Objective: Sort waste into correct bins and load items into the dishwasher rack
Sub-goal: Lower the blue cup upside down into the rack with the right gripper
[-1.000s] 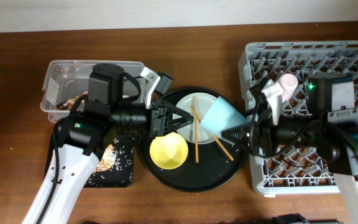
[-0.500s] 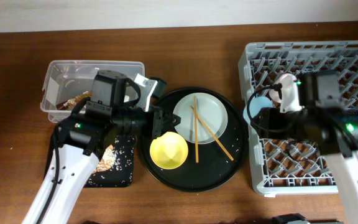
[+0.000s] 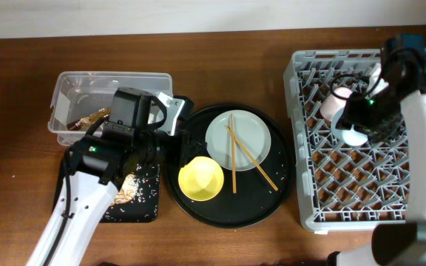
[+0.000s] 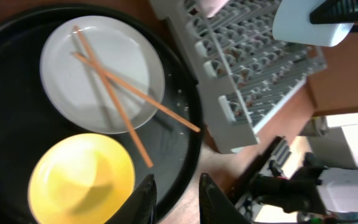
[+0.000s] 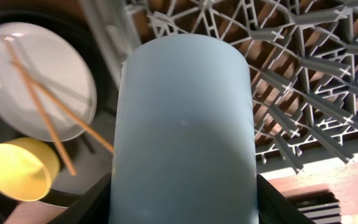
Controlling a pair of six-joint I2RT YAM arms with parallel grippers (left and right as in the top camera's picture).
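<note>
My right gripper [image 3: 357, 125] is shut on the small blue cup [image 5: 182, 137] and holds it above the grey dishwasher rack [image 3: 346, 199], next to the pink cup [image 3: 339, 102] standing in the rack. The cup fills the right wrist view, with dark fingers [image 5: 278, 205] on both sides of it. My left gripper [image 4: 176, 199] hovers at the round black tray's left edge, jaws a little apart with nothing between them. On that tray lie the yellow bowl [image 3: 200, 179] and the pale plate [image 3: 254, 133], with two chopsticks [image 3: 233, 155] crossed on the plate.
At the left, a clear tub [image 3: 113, 75] holds a gold-brown wrapper [image 3: 91, 118]. In front of it, a black rectangular tray [image 3: 143, 199] carries crumbs and a brownish scrap [image 3: 128, 188]. The round black tray [image 3: 265, 199] sits between the bins and the rack.
My right gripper has carried the blue cup from above the round tray rightward and back over the rack. My left arm has drawn back toward the left.
</note>
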